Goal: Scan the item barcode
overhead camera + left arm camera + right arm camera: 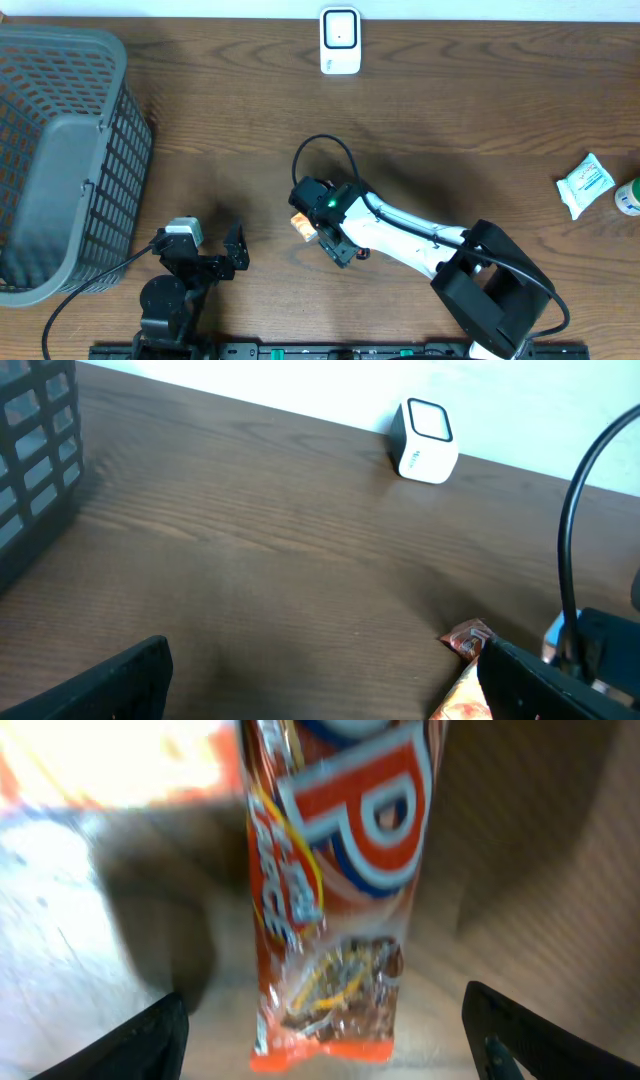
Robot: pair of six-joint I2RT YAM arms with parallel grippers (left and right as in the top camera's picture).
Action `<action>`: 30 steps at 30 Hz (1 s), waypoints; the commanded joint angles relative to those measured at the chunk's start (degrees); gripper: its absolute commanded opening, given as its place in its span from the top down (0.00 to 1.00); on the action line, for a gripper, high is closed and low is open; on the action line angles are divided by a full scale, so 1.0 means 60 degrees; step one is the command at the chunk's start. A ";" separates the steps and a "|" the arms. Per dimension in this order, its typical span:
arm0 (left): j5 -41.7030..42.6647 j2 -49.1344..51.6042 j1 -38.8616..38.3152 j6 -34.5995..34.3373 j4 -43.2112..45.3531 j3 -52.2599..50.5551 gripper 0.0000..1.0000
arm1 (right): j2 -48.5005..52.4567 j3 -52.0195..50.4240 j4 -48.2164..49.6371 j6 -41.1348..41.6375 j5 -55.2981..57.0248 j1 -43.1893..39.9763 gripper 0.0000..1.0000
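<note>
Under right gripper (325, 1038), snack packet (335, 870), seemingly loose

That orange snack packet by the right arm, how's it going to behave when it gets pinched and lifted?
Probably light and floppy: the snack packet looks like thin film, with a picture of the snack printed on its end. The glossy wrapper may slip or crumple under a pinch. Being flat rather than round, it shouldn't roll.

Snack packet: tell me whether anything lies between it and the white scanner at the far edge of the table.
Nothing visible does. Bare tabletop runs from the snack packet to the scanner. Only the right arm's own cable loops over that stretch.
</note>
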 commanded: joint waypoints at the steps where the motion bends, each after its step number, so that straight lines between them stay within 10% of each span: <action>1: 0.0127 -0.0062 0.0022 -0.0087 -0.0280 -0.0131 0.02 | 0.0073 -0.0044 -0.0189 0.0226 0.0441 0.0069 0.21; 19: 0.0127 -0.0062 0.0026 -0.0087 -0.0280 -0.0131 0.02 | 0.0076 -0.0055 -0.0495 0.0339 0.1392 0.0076 0.96; 30: 0.0127 -0.0062 0.0026 -0.0087 -0.0280 -0.0131 0.02 | 0.0076 -0.0142 0.0047 0.0288 0.0940 0.0073 0.99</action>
